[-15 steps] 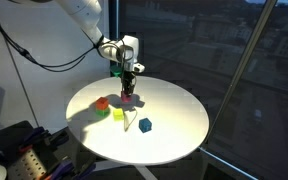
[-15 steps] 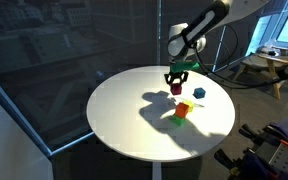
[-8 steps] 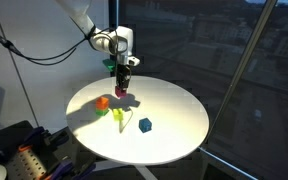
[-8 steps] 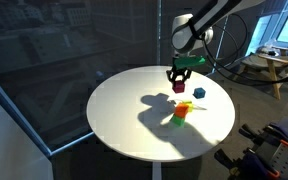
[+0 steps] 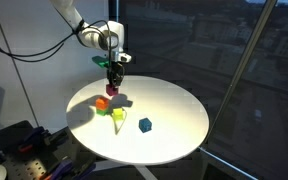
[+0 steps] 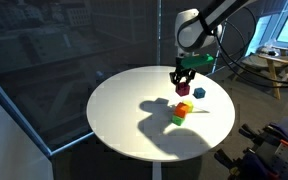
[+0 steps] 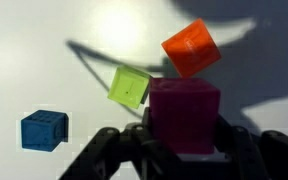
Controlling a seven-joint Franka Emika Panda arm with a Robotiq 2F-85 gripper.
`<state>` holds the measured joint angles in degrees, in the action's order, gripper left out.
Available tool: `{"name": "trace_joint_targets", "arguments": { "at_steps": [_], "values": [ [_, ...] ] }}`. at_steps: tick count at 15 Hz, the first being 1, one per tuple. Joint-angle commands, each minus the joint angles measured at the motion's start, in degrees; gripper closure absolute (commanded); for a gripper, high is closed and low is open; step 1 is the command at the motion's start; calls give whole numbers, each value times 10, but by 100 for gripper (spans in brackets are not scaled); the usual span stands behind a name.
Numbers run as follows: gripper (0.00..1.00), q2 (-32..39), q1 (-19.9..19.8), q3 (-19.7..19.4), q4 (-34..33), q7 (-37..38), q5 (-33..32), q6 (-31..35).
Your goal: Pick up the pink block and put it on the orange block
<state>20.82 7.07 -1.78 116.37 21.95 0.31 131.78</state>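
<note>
In the wrist view the blue cube [image 7: 44, 130] lies far left on the white table [image 7: 24, 60], with the green cube [image 7: 130, 87] further right. My claw [image 7: 184, 135] is closed on the pink block [image 7: 184, 112], fingers [image 7: 124, 150] pressed to its sides, holding it above the table. The orange block [image 7: 190, 48] sits just beyond, beside the green cube.

No legible text or labels anywhere
</note>
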Motion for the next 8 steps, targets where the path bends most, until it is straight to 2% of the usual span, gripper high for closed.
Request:
{"name": "trace_joint_targets", "arguments": {
  "at_steps": [1, 8],
  "values": [
    [70, -34, 4, 11, 41, -26, -20, 10],
    [70, -43, 15, 28, 71, -45, -42, 16]
  ]
}}
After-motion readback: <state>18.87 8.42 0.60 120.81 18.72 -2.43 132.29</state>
